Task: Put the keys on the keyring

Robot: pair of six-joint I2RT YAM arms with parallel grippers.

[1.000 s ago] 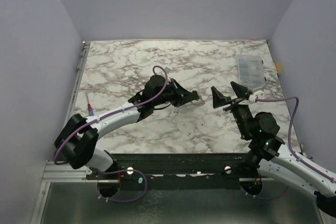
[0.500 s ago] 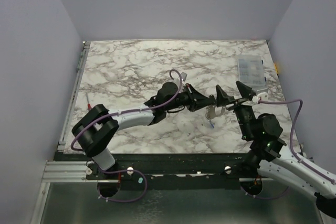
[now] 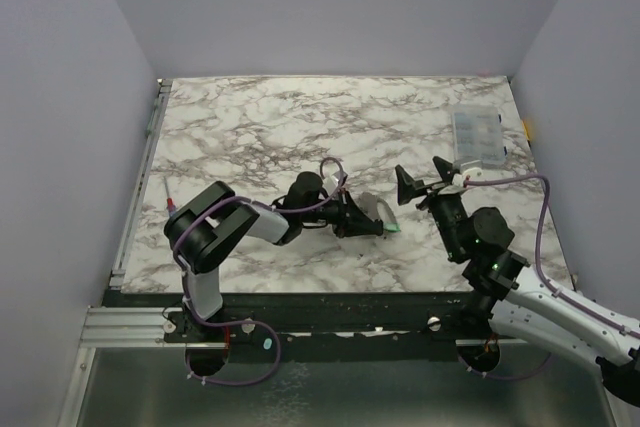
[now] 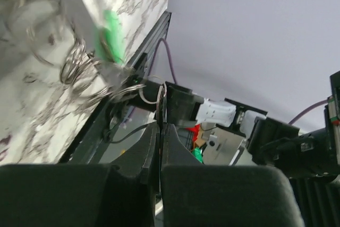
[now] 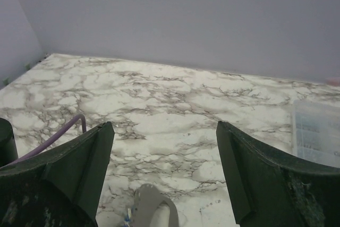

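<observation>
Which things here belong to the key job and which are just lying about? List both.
Job in hand:
- green key
- keyring
- left gripper, shut on the keyring
- right gripper, open

Lying about:
- clear compartment box
- red-and-blue pen-like tool, far left

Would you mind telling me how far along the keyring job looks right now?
Done: the left end effector is shut on the keyring. In hand: the green key sits by the rings; blur hides whether it is threaded. Left: the right end effector is open and empty, with no second key clearly in view.
</observation>
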